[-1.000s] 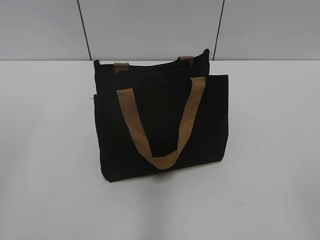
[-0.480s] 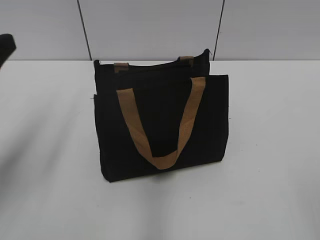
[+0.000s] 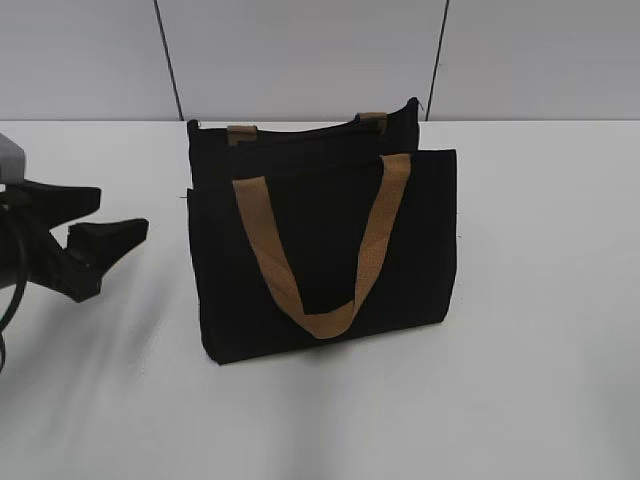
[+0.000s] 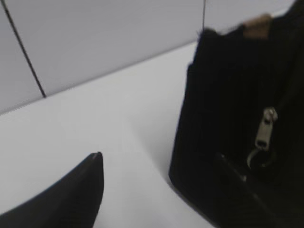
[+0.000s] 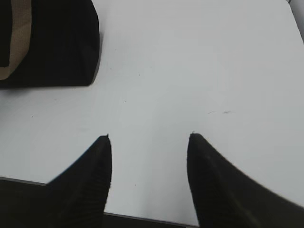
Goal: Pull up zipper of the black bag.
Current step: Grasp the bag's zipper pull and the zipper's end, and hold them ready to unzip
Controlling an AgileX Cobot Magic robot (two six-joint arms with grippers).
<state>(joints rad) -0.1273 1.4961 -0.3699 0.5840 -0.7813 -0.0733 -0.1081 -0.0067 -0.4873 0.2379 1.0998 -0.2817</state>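
Both jaw pairs stand apart, holding nothing: left gripper (image 3: 112, 213) beside the black bag (image 3: 325, 250), right gripper (image 5: 148, 137) over bare table (image 5: 199, 61). Bag stands upright mid-table. Zipper (image 4: 264, 137) pull hangs untouched at its left end; pulling remains entirely undone.

White table (image 3: 540, 300) across the near scene, pale grey panelled wall (image 3: 300, 50) behind, two dark vertical seams (image 3: 168, 60).
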